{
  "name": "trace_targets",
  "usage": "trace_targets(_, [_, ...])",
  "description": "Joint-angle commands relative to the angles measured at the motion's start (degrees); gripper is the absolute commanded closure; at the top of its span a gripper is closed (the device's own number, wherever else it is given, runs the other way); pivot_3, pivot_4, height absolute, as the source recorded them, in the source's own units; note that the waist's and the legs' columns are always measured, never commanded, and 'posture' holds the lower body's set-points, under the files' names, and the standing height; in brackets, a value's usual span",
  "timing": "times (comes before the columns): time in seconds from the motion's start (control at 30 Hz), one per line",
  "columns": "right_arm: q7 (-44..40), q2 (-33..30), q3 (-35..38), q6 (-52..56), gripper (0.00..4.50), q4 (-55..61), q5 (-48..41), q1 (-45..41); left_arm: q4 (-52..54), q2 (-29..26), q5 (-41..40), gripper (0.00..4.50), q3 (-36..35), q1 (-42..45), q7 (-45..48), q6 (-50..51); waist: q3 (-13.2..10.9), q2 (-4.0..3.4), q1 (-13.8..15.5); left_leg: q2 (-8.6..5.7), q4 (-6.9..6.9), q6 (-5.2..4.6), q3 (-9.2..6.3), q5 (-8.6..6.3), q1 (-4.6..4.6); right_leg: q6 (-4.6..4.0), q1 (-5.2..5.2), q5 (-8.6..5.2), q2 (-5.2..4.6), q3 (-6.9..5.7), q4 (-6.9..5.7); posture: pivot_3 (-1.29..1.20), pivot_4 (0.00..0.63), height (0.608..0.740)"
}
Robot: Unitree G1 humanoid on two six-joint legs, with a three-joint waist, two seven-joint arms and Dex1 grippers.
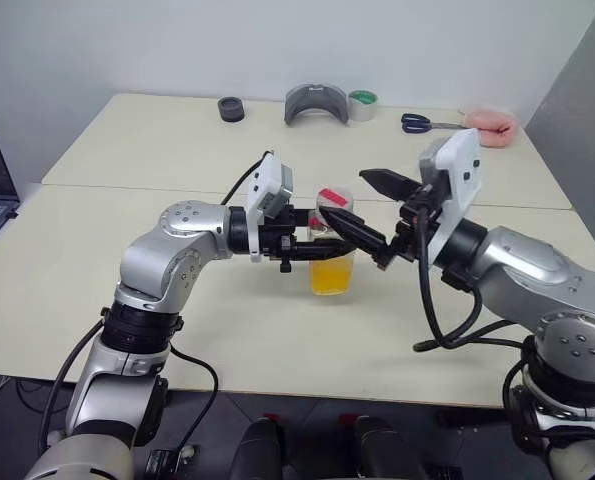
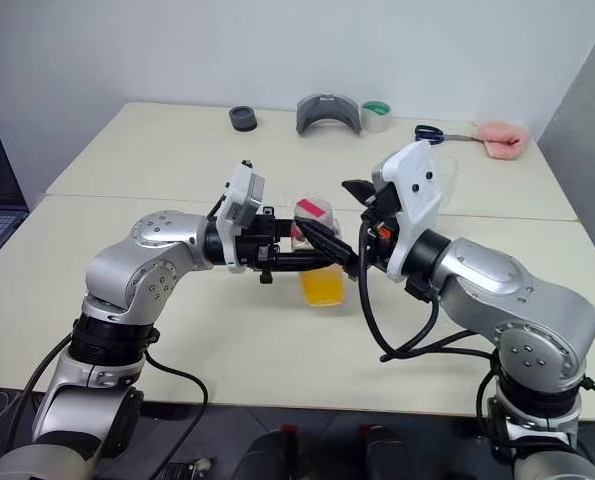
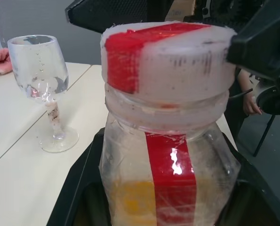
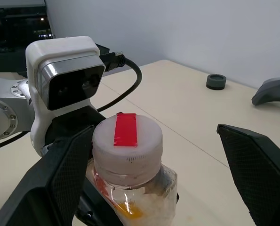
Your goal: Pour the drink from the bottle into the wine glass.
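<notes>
So in the left eye view the left pincer [image 1: 302, 240] is reaching in sideways and clamping the bottle [image 1: 331, 255] by its body, holding it upright over the middle of the tabletop [image 1: 127, 150], nearer the front edge, with the drink [image 1: 331, 276] sitting in the lower part. The right pincer [image 1: 377, 215] is coming in from the opposite side with its jaws spread wide, one finger above the cap [image 1: 332, 197] and one just beside it, gripping nothing. The right eye view is showing the same face-off, both arms level and meeting at the bottle. In the left wrist view the bottle is standing tall between the black fingers, long axis vertical, and the wine glass [image 3: 42, 89] is waiting empty farther out on the tabletop. The right wrist view is the telling one: the cap is sitting between the two open fingers [image 4: 60, 179], closer to one of them. I'd guess the right arm needs to centre on that cap before closing to unscrew it.
</notes>
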State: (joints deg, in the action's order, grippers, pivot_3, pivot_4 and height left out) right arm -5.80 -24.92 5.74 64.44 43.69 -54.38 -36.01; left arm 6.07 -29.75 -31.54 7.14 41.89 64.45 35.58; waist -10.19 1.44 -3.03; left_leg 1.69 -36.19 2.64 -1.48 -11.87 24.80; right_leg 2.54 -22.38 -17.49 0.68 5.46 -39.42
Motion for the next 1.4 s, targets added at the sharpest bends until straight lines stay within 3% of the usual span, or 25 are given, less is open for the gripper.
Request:
trace_targets(0.03, [1.15, -1.44, 3.50, -1.02, 0.06, 0.70, -1.08, 0.46, 1.33, 0.26, -1.08, 2.34, -1.08, 1.67, 0.79, -1.08, 0.00, 0.00, 0.00, 0.00, 0.00, 0.00, 0.00, 0.00, 0.00, 0.00, 0.00, 0.00, 0.00, 0.00, 0.00, 0.00, 0.150, 0.740])
trace_targets(0.37, [-0.44, -4.11, 3.83, -2.98, 0.06, 0.73, -4.32, 2.07, 1.36, 1.01, -0.83, 2.34, -1.16, 1.44, 0.59, -1.58, 0.00, 0.00, 0.04, 0.00, 0.00, 0.00, 0.00, 0.00, 0.00, 0.00, 0.00, 0.00, 0.00, 0.01, 0.00, 0.00, 0.150, 0.740])
trace_targets(0.83, [-2.33, -3.08, 2.62, -8.20, 0.06, -0.90, -9.54, 2.77, 1.69, 0.89, -0.67, 2.34, -1.26, 1.27, 0.20, -1.51, 0.00, 0.00, 0.06, 0.00, 0.00, 0.00, 0.00, 0.00, 0.00, 0.00, 0.01, 0.00, 0.01, 0.00, 0.02, 0.00, 0.150, 0.740])
trace_targets(1.2, [-9.12, -1.50, -5.61, -12.07, 0.06, -6.33, -2.54, -0.18, 2.34, 0.86, -0.82, 2.34, -1.18, 1.47, 0.24, -1.31, 0.00, 0.00, 0.01, 0.00, 0.00, 0.00, 0.00, 0.00, 0.00, 0.00, 0.01, 0.00, 0.01, 0.00, 0.02, 0.00, 0.150, 0.740])
trace_targets(1.3, [-9.46, -0.93, -5.69, -12.74, 0.62, -6.96, -1.87, -0.61, 3.06, 0.45, -1.01, 2.34, -1.45, 0.83, 0.08, -1.03, 0.00, 0.00, 0.02, 0.00, 0.00, 0.00, 0.00, 0.00, 0.00, 0.00, 0.01, 0.00, 0.01, 0.00, 0.03, 0.00, 0.150, 0.740])
trace_targets(1.4, [-9.44, -0.50, -5.35, -13.11, 1.70, -7.24, -1.85, -0.74, 3.35, 0.49, -1.07, 2.34, -1.52, 0.59, -0.33, -0.85, 0.00, 0.00, 0.02, 0.01, 0.00, 0.00, 0.00, 0.00, 0.00, 0.00, 0.01, 0.00, 0.01, 0.00, 0.02, 0.00, 0.150, 0.740])
